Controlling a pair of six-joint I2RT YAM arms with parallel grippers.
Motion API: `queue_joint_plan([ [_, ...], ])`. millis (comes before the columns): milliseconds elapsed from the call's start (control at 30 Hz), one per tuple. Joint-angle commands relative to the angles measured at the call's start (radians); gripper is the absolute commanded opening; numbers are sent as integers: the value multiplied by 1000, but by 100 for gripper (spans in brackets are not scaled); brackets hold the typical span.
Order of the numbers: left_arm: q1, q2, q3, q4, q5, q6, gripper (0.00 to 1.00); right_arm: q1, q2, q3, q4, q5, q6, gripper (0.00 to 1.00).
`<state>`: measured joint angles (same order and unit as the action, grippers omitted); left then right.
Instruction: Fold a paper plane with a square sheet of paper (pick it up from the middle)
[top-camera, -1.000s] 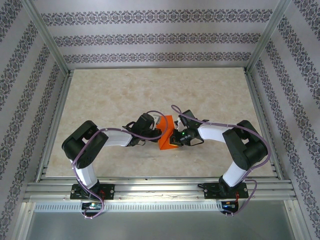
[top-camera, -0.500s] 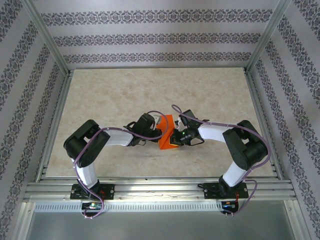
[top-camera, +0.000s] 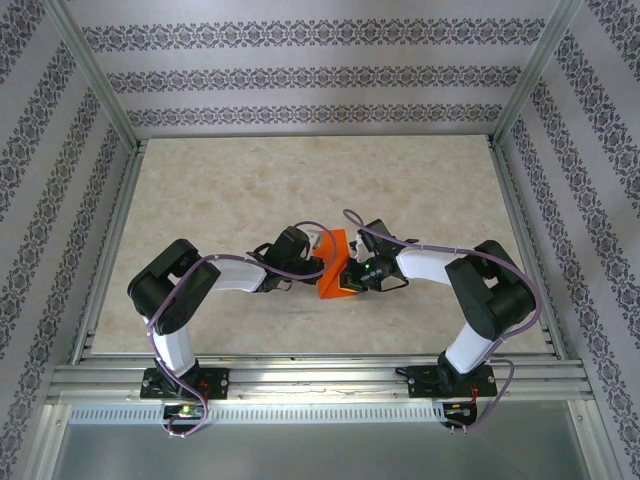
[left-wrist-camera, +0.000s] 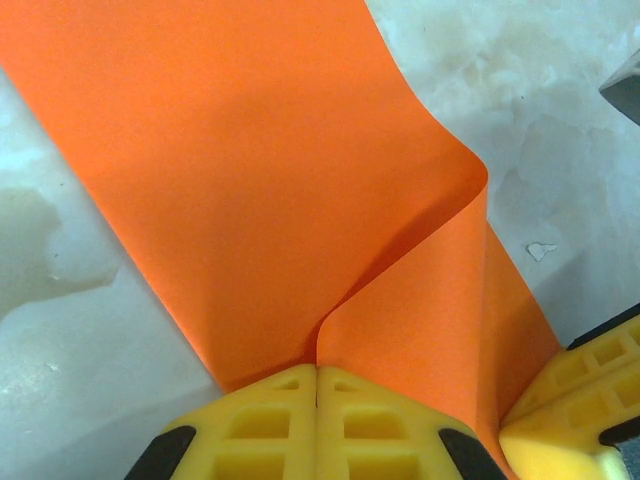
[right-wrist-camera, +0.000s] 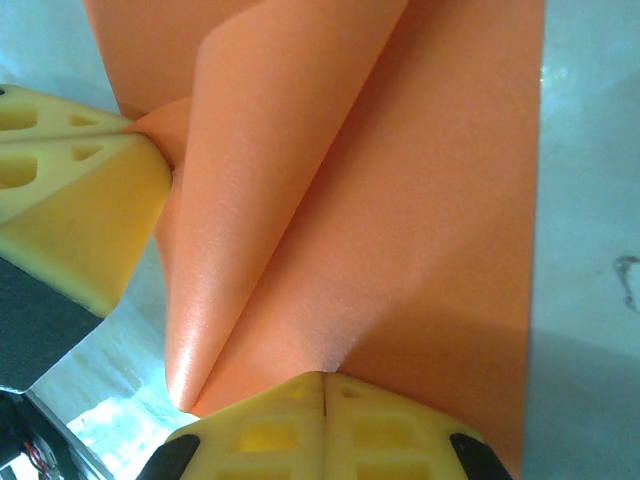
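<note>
Little has shifted: the left gripper (left-wrist-camera: 317, 400) and right gripper (right-wrist-camera: 324, 405) stay clenched on the square sheet of paper (left-wrist-camera: 250, 190), mid-surface. Light, floppy and easily creased, it is best pinched at the edges.

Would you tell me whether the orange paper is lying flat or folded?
Folded loosely: the paper bows over itself, pinched by left pincer and right pincer.

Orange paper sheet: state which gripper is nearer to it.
Neither: both pinch the orange paper sheet, the left gripper on its left side, the right gripper on its right side.
</note>
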<state>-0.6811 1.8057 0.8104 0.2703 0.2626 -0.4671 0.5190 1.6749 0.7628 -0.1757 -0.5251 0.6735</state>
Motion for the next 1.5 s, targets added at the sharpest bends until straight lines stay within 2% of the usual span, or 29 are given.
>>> queue_joint_plan([
  [0,15,23,-13,16,-6,10,0,-11,19,-26,-59,37,-21,0],
  [400,15,50,-15,15,18,9,0,-30,-51,-29,12,-14,30,0],
  [500,15,54,-15,16,20,7,0,-62,-113,-62,91,-36,96,0],
  [600,15,57,-13,18,22,8,0,-96,-148,-113,252,-87,194,0],
  [667,15,62,-8,15,24,8,0,-101,-138,-121,331,-115,242,0],
  [967,15,70,9,-1,28,16,0,-61,-14,-68,428,-121,323,0],
  [1467,15,70,5,1,30,12,0,-53,46,-34,413,-133,310,0],
])
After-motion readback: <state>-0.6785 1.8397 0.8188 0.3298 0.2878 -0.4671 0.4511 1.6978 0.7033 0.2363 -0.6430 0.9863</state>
